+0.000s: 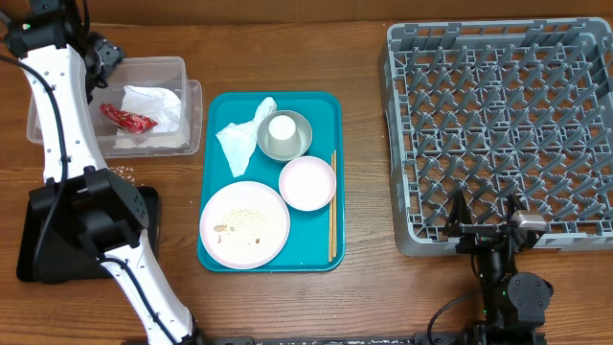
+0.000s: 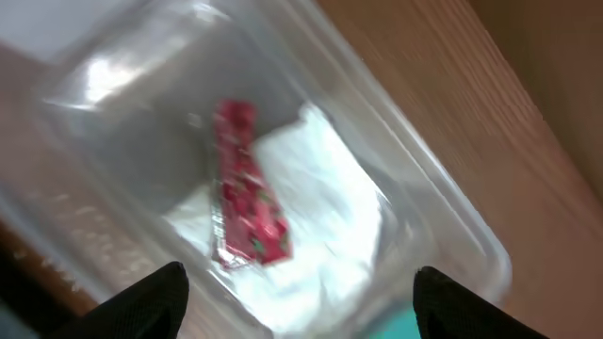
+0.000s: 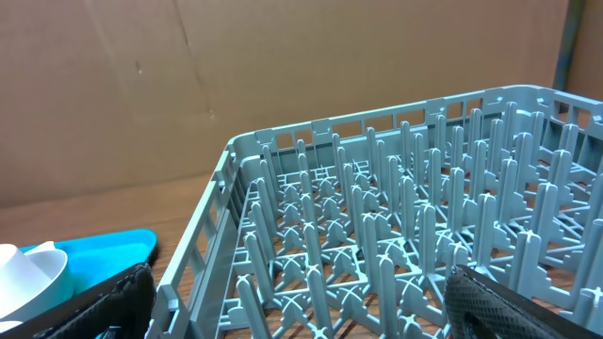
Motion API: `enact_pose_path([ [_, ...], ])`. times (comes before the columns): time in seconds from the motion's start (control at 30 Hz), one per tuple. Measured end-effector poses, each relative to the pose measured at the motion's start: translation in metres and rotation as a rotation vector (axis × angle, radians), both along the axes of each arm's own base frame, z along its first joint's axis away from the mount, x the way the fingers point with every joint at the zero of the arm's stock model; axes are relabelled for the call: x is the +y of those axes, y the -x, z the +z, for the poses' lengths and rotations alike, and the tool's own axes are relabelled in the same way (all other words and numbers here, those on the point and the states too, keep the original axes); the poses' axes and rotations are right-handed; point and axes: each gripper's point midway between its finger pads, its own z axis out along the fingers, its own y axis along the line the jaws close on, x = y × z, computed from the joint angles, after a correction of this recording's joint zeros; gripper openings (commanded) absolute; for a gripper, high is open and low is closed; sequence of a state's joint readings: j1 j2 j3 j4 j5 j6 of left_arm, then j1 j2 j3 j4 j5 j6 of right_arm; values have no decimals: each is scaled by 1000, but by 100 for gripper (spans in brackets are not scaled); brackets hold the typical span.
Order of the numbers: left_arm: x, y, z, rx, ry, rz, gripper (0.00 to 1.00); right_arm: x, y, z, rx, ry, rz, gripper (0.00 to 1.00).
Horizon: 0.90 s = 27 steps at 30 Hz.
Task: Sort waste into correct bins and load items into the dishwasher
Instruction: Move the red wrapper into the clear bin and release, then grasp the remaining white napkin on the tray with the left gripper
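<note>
The clear tub (image 1: pixel 182 69) at the back left holds a crumpled white napkin (image 2: pixel 316 202) and a red wrapper (image 2: pixel 247 193). My left gripper (image 2: pixel 301 315) hangs open and empty just above them; it also shows in the overhead view (image 1: pixel 105 57). On the teal tray (image 1: pixel 321 103) lie a second napkin (image 1: pixel 238 139), a grey metal bowl (image 1: pixel 299 144) with a white cup (image 1: pixel 282 128) in it, a small white dish (image 1: pixel 306 182), a large plate (image 1: pixel 244 223) with rice, and chopsticks (image 1: pixel 332 206). My right gripper (image 1: pixel 485 211) is open and empty at the front edge of the grey dish rack (image 1: pixel 498 125).
The black tray (image 1: pixel 38 249) lies at the front left, partly under my left arm. A few rice grains (image 1: pixel 121 172) lie on the table beside it. In the right wrist view the rack's pegs (image 3: pixel 377 235) fill the space ahead and the teal tray's corner (image 3: pixel 104 250) shows at the left.
</note>
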State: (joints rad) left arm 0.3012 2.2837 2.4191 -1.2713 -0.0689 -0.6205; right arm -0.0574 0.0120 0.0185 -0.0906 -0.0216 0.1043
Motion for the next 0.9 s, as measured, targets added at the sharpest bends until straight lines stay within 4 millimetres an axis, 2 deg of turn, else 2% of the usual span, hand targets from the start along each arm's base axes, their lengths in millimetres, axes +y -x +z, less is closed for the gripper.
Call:
enact_pose_path([
  [0.13,-45,-7,-2,-14,106,-295,75,0,0,0,0,0,0,100],
  [0.27,-106,-14,1,-42,161,-573,73,0,0,0,0,0,0,100],
  [0.37,-146,-13,-1,-15,140,-703,66,0,0,0,-1,0,0,100],
  [0.47,-183,-9,-5,28,95,-802,64,0,0,0,-1,0,0,100],
  [0.57,-209,-3,-9,66,62,-864,62,0,0,0,0,1,0,100],
  [0.67,-221,10,-18,149,27,-860,60,0,0,0,-1,0,0,100],
  [0.9,-220,23,-48,291,1,-813,61,0,0,0,0,0,0,100],
])
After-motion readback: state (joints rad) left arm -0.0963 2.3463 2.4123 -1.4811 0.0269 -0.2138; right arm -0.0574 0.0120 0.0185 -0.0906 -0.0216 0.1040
